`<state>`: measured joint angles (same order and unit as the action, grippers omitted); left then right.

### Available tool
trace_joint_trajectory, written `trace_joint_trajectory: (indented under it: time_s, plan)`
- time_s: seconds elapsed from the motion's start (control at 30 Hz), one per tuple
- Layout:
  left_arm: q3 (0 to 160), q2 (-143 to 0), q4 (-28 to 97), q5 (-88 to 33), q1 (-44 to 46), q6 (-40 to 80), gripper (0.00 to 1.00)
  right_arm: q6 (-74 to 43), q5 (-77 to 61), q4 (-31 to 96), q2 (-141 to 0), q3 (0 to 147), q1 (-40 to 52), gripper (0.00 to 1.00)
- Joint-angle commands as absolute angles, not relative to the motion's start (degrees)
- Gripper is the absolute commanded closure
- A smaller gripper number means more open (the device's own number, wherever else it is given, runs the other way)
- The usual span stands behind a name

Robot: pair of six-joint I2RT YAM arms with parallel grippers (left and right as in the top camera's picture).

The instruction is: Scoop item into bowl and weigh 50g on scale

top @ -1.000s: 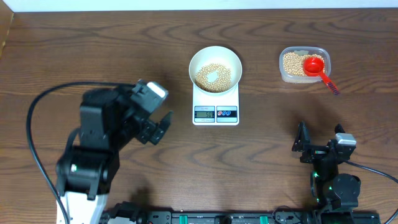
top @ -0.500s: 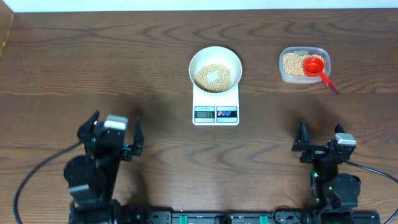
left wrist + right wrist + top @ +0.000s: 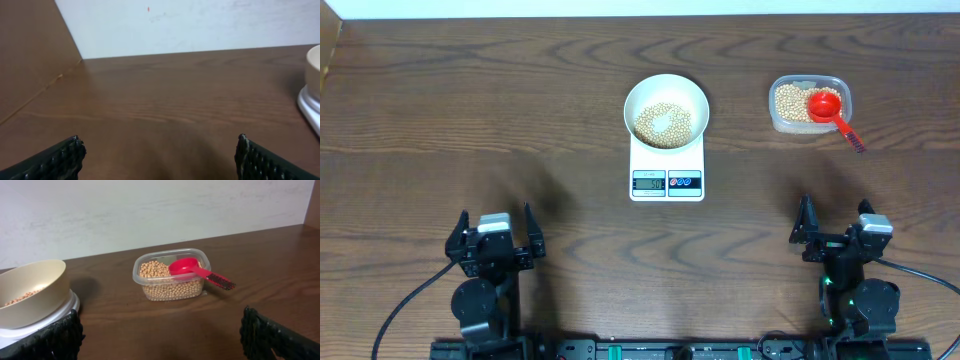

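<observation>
The white bowl [image 3: 666, 92] holds tan beans [image 3: 663, 124] and stands on the white scale [image 3: 667, 181], whose display is lit. It also shows in the right wrist view [image 3: 30, 292], and its edge shows in the left wrist view [image 3: 314, 65]. More beans [image 3: 790, 103] fill a clear tub [image 3: 809, 104] with a red scoop [image 3: 830, 108] resting in it; the right wrist view shows the tub [image 3: 172, 275] and the scoop [image 3: 192, 268]. My left gripper [image 3: 494, 236] is open and empty at the front left. My right gripper [image 3: 836, 228] is open and empty at the front right.
A brown board [image 3: 30, 55] stands along the table's left side. A pale wall [image 3: 150, 210] runs behind the table's far edge.
My left arm has drawn back from near the scale to the front left edge and is still moving above the table with its gripper open. The right arm, bowl and scoop have not moved.
</observation>
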<state>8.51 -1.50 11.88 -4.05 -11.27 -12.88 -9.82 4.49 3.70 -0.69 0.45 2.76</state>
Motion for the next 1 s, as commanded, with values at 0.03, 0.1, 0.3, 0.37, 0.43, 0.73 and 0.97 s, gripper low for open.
trace_joint_trajectory:
  time_s: [0.03,0.1,0.3,0.37,0.43,0.73,0.97]
  plan:
    - [4.97,-0.08,11.40,-2.31,-11.38,-11.86,0.02,-9.15,4.36,3.90,-0.32,0.32,3.09,0.01]
    - [3.81,-0.08,11.44,-2.28,-10.94,-11.88,0.02,-9.15,4.36,3.90,-0.32,0.32,3.09,0.01]
    - [3.33,-0.08,11.35,-1.87,-10.46,-11.86,0.02,-9.15,4.36,3.90,-0.32,0.32,3.09,0.01]
    - [3.33,-0.08,11.42,-1.85,-10.46,-11.86,0.02,-9.15,4.36,3.90,-0.32,0.30,3.09,0.01]
    - [3.33,-0.16,11.31,-1.98,-10.46,-11.64,0.02,-9.15,4.34,3.90,-0.32,0.32,3.09,0.01]
    - [3.33,-1.41,11.22,-2.31,-10.48,-11.68,0.02,-9.15,4.36,3.90,-0.32,0.32,3.09,0.01]
    - [3.33,-1.41,11.22,-2.31,-10.48,-11.68,0.02,-9.15,4.36,3.90,-0.32,0.32,3.09,0.01]
